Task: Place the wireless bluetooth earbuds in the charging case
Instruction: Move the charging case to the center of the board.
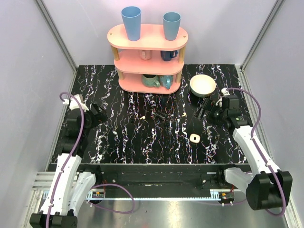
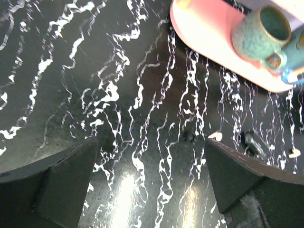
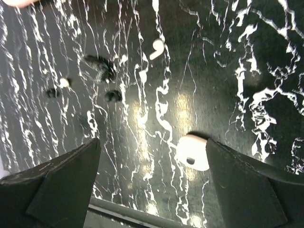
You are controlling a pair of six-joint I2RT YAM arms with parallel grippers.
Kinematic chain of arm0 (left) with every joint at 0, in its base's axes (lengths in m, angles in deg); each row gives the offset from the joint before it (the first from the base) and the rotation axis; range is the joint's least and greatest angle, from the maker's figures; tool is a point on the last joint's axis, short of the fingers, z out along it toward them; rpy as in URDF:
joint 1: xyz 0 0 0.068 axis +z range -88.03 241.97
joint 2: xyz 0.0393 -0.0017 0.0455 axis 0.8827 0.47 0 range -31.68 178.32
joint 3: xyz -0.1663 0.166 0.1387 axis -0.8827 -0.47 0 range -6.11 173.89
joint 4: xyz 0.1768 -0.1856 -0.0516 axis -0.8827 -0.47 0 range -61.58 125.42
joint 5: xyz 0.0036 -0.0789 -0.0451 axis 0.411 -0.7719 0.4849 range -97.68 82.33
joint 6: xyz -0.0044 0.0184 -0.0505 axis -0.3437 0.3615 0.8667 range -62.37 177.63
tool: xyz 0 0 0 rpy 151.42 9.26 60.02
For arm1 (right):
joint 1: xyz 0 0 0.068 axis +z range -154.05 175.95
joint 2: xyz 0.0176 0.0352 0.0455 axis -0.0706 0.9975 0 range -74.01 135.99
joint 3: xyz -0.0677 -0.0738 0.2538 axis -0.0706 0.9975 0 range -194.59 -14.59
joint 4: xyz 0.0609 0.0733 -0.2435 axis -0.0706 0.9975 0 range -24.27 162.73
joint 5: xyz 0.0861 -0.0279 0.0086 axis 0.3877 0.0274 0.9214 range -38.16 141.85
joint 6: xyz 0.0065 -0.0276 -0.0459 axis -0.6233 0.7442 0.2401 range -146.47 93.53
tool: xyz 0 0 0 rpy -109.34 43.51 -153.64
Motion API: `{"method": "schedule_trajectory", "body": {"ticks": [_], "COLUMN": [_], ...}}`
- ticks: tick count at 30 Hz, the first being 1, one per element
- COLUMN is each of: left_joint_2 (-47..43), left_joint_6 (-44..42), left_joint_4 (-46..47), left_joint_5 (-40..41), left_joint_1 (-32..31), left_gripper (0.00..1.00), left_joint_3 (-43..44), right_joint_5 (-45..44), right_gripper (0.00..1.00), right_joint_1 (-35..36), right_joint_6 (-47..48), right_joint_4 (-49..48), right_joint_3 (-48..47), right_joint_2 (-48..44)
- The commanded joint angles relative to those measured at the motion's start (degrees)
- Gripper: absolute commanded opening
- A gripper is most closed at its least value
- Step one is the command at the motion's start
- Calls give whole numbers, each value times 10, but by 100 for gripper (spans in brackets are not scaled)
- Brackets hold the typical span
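R gripper (image 3: 152, 145) jaws wide apart, charging case (image 3: 192, 153) btwn them, earbuds (image 3: 156, 49) beyond, L gripper (image 2: 151, 142) released

White-shelled left arm (image 1: 64, 173) and right arm (image 1: 250, 141), black at the joints, each trailing a purple cable (image 1: 82, 121); dark wedge-shaped fingers (image 2: 61, 185).

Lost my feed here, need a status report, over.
Left pincer open, empty. Right pincer open, empty, near charging case. Both earbuds loose, outside case. Small black bits beside them.
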Motion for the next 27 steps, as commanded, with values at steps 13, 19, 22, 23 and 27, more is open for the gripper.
{"method": "schedule_trajectory", "body": {"ticks": [13, 19, 22, 23, 27], "left_joint_2": [48, 43, 43, 44, 47], "left_joint_6": [-20, -19, -20, -20, -20], "left_joint_4": [-5, -5, -5, -5, -6], "left_joint_5": [-124, -120, -116, -116, -116], "left_joint_1": [1, 1, 1, 1, 1], "left_gripper": [99, 99, 99, 99, 99], "left_joint_3": [17, 16, 15, 15, 16], "right_joint_5": [-168, -139, -128, -127, -121], "right_gripper": [100, 100, 100, 100, 100], "right_joint_1": [98, 105, 114, 117, 129], "right_joint_6": [-82, -149, -177, -190, -201], "right_joint_4": [115, 58, 30, 23, -18], "right_joint_3": [23, 55, 75, 81, 100], "right_joint_2": [79, 115, 122, 122, 131]}}
